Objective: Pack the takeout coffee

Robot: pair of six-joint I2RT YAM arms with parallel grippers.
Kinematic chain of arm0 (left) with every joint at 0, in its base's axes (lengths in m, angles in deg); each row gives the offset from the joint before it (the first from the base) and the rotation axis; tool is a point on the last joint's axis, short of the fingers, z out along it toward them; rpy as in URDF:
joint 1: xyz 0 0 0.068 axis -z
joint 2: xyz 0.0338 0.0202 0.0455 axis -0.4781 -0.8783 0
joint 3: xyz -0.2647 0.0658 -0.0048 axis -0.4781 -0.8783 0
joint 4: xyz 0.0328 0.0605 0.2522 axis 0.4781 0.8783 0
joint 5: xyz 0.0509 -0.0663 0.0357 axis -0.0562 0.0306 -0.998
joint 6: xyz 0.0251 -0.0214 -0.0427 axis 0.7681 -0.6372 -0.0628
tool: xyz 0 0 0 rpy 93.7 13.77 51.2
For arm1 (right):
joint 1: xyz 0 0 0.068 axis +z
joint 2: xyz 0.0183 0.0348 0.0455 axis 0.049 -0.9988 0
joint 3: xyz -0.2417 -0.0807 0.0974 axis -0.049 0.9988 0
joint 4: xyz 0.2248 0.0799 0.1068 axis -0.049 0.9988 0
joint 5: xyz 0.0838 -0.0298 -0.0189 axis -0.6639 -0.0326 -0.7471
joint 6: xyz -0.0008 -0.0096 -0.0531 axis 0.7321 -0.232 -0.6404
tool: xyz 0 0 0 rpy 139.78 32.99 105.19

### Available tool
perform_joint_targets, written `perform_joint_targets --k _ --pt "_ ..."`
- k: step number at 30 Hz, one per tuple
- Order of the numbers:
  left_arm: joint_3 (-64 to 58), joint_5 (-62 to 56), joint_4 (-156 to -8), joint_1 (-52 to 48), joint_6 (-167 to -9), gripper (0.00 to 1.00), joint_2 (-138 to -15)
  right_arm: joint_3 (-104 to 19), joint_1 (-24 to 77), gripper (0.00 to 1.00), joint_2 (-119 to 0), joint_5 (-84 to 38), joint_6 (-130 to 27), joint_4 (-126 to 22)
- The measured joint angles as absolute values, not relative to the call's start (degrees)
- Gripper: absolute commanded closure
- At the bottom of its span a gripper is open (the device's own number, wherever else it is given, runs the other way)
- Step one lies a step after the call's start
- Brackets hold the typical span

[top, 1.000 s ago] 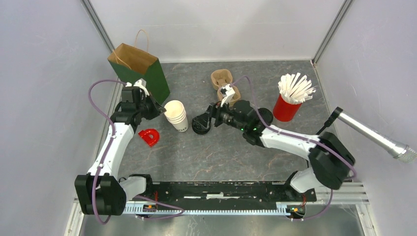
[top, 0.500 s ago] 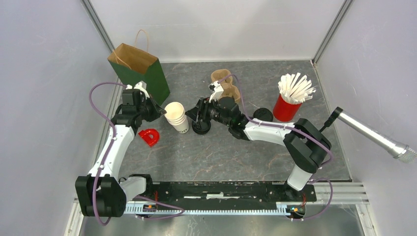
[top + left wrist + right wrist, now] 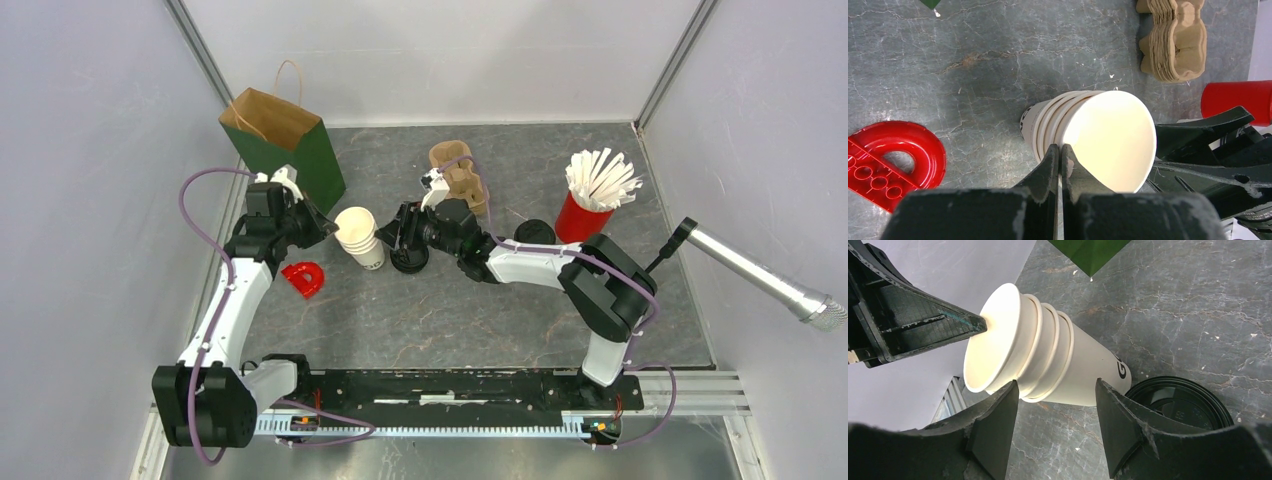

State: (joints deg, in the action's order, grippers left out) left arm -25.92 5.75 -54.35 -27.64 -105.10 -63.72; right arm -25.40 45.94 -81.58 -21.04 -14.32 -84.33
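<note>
No lidded cup shows in any view. A stack of lidless white cups (image 3: 359, 236) stands tilted on the table; the lowest cup has dark lettering (image 3: 1121, 370). My left gripper (image 3: 333, 228) is shut on the rim of the top cup (image 3: 1108, 140), one finger inside and one outside. My right gripper (image 3: 401, 234) is open, with both its fingers (image 3: 998, 425) at the right side of the stack (image 3: 1048, 365) and not touching it. A black lid (image 3: 408, 262) lies flat just under the right gripper and also shows in the right wrist view (image 3: 1180, 402).
A green-and-brown paper bag (image 3: 285, 140) stands at the back left. Stacked cardboard cup carriers (image 3: 458, 172) are at the back middle, with a second black lid (image 3: 537, 231) and a red cup of white straws (image 3: 590, 205) to their right. A red plastic piece (image 3: 303, 278) lies near the left arm.
My right gripper has moved left, from beside the cup carriers to the cup stack, and is now at its right side. My left gripper has stayed at the stack's rim.
</note>
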Motion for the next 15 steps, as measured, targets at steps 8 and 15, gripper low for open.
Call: perform_joint_targets --k 8,15 --pt "-26.0 5.9 -54.5 -27.7 -105.1 0.98 -63.3 -25.5 45.9 0.36 -81.8 -22.0 -13.1 -85.7" --pt "-27.6 6.8 -56.5 -28.1 -105.7 0.98 -63.3 -26.7 45.9 0.37 -83.5 -22.4 -12.6 -85.1"
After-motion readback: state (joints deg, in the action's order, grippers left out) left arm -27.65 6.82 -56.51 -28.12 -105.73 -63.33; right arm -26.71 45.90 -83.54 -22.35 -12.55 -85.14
